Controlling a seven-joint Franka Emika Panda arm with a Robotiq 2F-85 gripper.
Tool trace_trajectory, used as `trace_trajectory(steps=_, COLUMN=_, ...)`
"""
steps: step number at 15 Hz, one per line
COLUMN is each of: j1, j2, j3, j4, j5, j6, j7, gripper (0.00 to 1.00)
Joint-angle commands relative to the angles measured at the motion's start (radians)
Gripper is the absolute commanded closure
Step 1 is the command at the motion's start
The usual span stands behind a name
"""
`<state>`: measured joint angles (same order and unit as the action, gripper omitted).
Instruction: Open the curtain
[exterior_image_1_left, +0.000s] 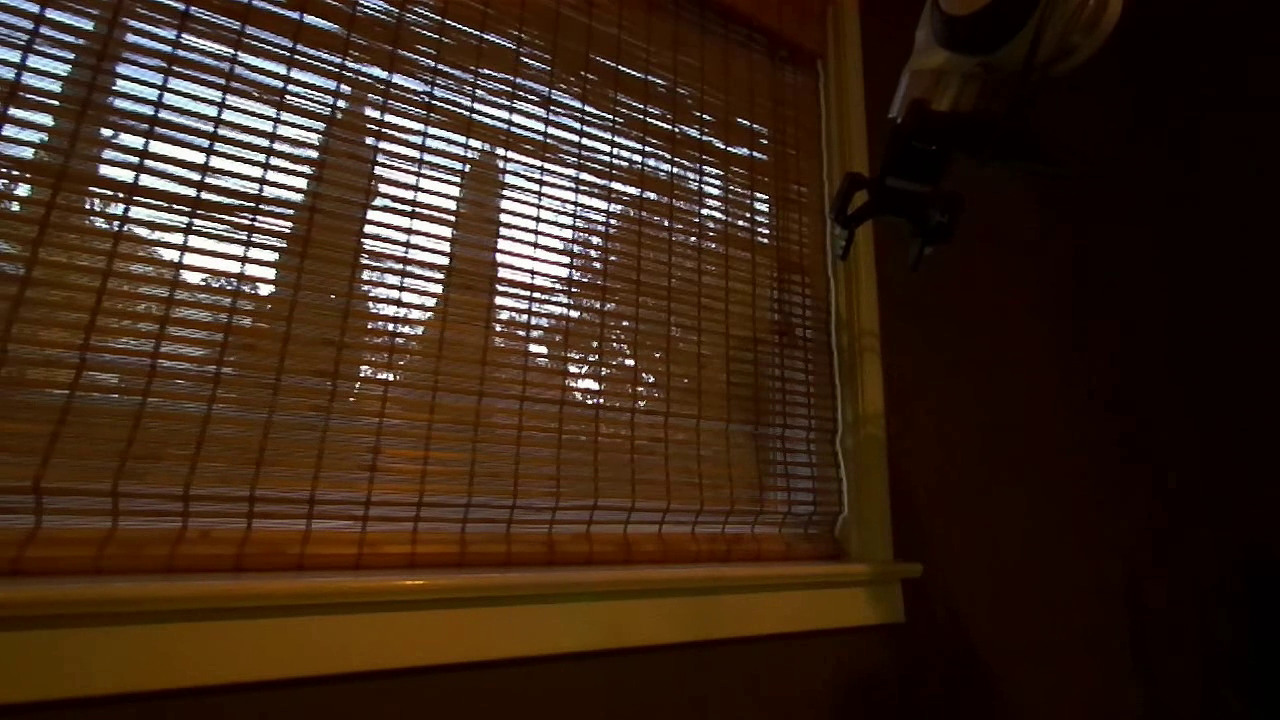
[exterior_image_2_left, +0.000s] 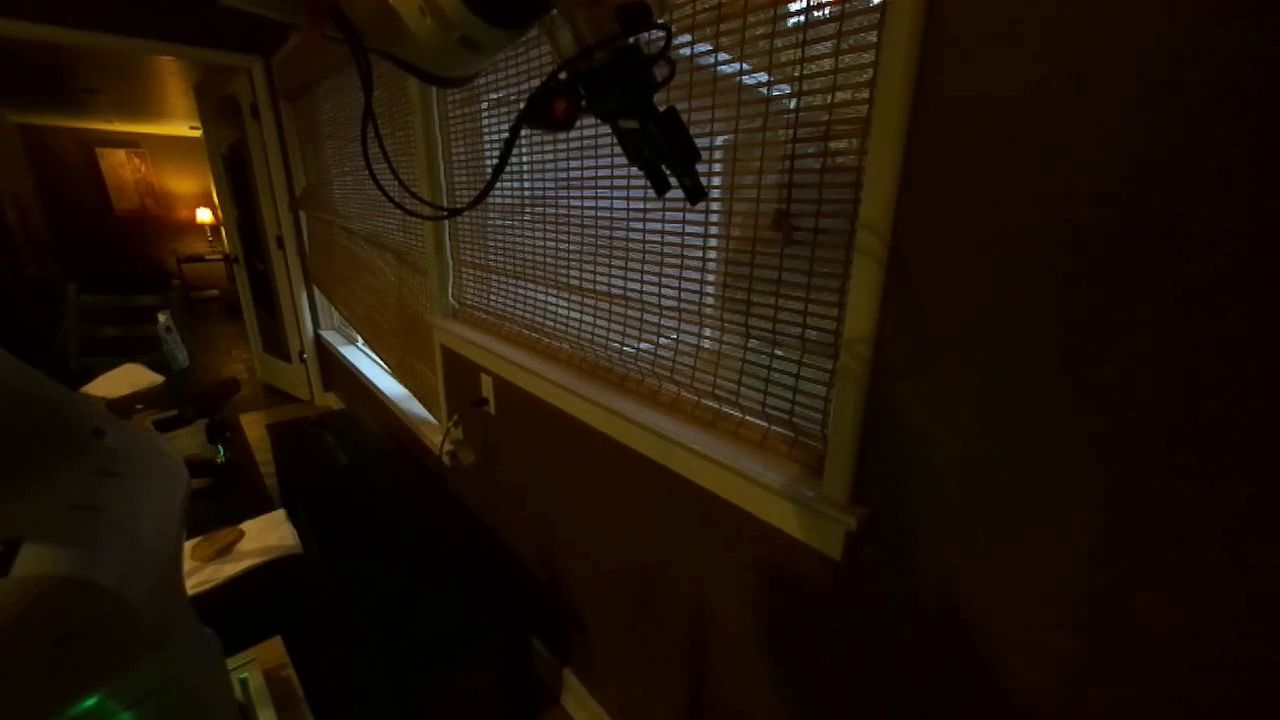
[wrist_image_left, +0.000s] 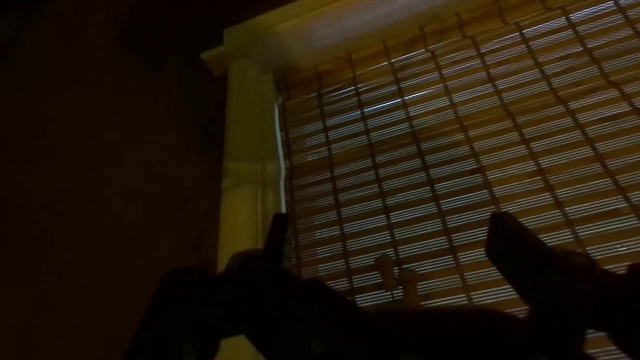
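Observation:
The curtain is a brown-orange bamboo blind (exterior_image_1_left: 560, 440) lowered to the sill. It shows in both exterior views (exterior_image_2_left: 620, 260) and in the wrist view (wrist_image_left: 440, 165), whose picture stands upside down. My gripper (wrist_image_left: 391, 215) is open, with its dark fingers wide apart and nothing held between them. In the wrist view two small cord pulls (wrist_image_left: 385, 271) hang in front of the blind, in line with the gap between the fingers. In an exterior view the pulls (exterior_image_2_left: 783, 222) are a dark spot right of my gripper (exterior_image_2_left: 678, 195). My gripper (exterior_image_1_left: 882, 252) appears near the window's side frame.
A pale window frame (exterior_image_1_left: 868, 400) and sill (exterior_image_1_left: 400, 590) border the blind. A second blind (exterior_image_2_left: 365, 260) hangs farther along the wall, partly raised. A loop of robot cable (exterior_image_2_left: 430, 212) hangs beside the arm. Dark wall (exterior_image_2_left: 1050, 350) lies beyond the frame.

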<state>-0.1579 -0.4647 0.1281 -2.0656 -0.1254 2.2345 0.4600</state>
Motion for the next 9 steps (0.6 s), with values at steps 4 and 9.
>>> trace_trajectory(steps=4, j1=-0.018, j2=0.018, j3=0.012, j4=0.020, j5=-0.088, j6=0.127, j7=0.021, gripper=0.00)
trace_trajectory(steps=9, j1=-0.048, j2=0.051, j3=0.018, j4=0.009, j5=-0.147, j6=0.302, j7=0.037, gripper=0.00)
